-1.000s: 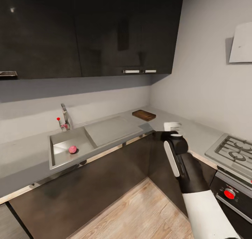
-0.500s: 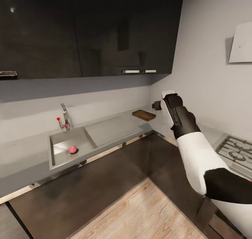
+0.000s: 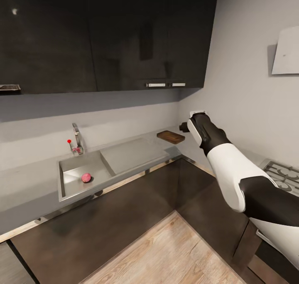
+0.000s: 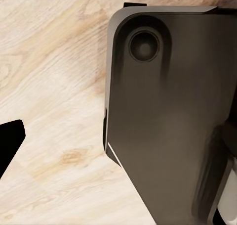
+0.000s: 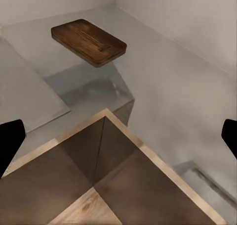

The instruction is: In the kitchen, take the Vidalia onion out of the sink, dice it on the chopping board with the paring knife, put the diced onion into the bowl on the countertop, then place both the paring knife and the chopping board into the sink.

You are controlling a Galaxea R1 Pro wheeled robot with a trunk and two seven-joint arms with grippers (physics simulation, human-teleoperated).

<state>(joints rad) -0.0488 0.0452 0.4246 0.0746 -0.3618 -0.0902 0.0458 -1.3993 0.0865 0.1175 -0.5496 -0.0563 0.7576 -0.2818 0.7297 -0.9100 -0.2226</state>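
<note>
Fingers spread wide and empty, my right gripper [image 5: 118,133] is raised over the countertop [image 3: 37,180], aimed toward the chopping board [image 5: 89,42]; onion [image 3: 86,177] waits in the sink [image 3: 70,165].

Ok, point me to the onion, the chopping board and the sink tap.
onion [image 3: 86,177], head view, middle of the pink bulb in the sink basin.
chopping board [image 5: 89,42], right wrist view, centre of its top face.
sink tap [image 3: 76,135], head view, upright spout behind the basin.
</note>
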